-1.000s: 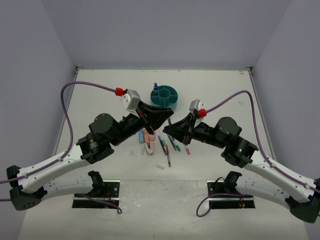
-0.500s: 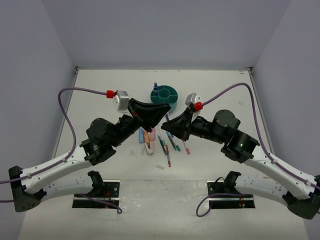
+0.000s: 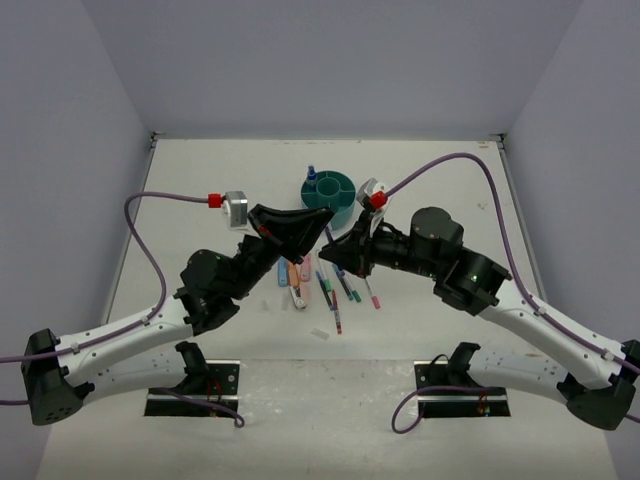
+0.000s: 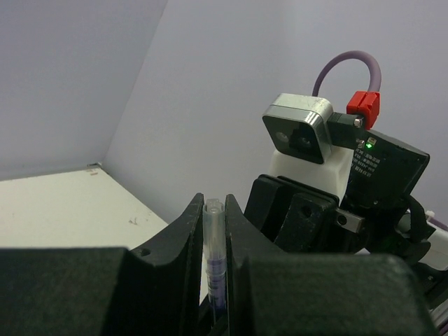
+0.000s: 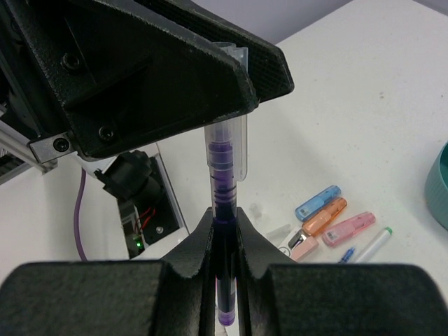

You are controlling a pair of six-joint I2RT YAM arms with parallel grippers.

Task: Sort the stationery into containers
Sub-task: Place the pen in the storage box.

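Over the last second the right gripper (image 3: 328,250) is staying tip to tip with the left gripper (image 3: 322,226), while the left wrist is drawing back a little toward the left. Both are now holding one thin purple pen with a transparent plastic cap (image 5: 222,178). The pen is hanging in the air between them, above the loose stationery and on the near side of the round teal plastic organiser (image 3: 346,200).

In the right wrist view the right gripper's fingers are pressing together on the purple barrel. In the left wrist view the left gripper's fingers are squeezing the transparent cap end. I am reading this as a hand-over or a re-gripping, so that one arm can carry the pen on to the organiser. I cannot say which arm will keep it.

The organiser is standing just beyond the grippers. One upright blue item (image 3: 311,176) is sticking out of a compartment on its left side. The other compartments and the central cup look empty.

Most of the sorting seems to be waiting. The stubby blue marker (image 5: 317,203), the orange marker (image 5: 326,215) and the pink marker (image 5: 348,229) are lying side by side on the table, and several white pens with coloured caps (image 3: 338,292) and a small white eraser (image 3: 320,333) are lying near them.
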